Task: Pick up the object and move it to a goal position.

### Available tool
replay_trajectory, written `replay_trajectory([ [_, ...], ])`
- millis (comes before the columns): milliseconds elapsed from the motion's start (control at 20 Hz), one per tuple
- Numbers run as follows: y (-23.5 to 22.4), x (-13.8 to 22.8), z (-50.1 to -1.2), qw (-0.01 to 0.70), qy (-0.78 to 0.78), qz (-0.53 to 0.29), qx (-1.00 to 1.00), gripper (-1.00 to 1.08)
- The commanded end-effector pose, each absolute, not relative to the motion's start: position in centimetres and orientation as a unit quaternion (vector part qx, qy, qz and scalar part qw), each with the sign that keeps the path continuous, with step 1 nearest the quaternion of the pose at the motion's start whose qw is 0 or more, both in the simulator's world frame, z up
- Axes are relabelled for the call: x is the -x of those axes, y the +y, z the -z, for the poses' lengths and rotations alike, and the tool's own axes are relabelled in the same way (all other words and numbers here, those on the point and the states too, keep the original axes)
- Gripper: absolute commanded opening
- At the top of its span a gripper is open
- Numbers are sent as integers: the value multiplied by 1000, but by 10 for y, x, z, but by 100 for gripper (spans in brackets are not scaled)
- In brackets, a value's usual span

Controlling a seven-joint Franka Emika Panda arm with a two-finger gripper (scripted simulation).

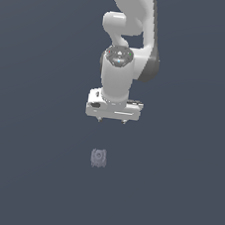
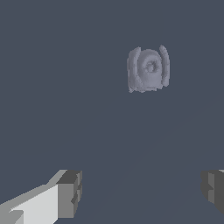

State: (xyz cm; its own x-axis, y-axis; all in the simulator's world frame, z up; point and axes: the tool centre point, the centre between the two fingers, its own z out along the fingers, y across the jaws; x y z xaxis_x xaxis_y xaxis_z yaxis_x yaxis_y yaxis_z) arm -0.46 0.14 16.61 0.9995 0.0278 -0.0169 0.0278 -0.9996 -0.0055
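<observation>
The white gripper hangs with its fingers spread wide and holding nothing, while the small grey-lavender object sits alone on the dark surface, well apart from those fingertips.

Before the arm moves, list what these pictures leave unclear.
- Goal position: no marker shows in either view.
- Arm: the exterior view's top edge cuts it off, so its base is unseen.
- Gripper: the exterior view shows only two tiny tips; in the wrist view one finger is cut by the edge.
- Object: too small in the exterior view for surface detail; its underside is hidden in both.
</observation>
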Motion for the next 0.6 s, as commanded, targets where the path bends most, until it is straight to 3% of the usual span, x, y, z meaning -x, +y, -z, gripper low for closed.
replay_trajectory([
  [0,1,5,-166,3,-14,-8,1000,100],
  [550,10,10,-170,-10,-28,-13,999,100],
])
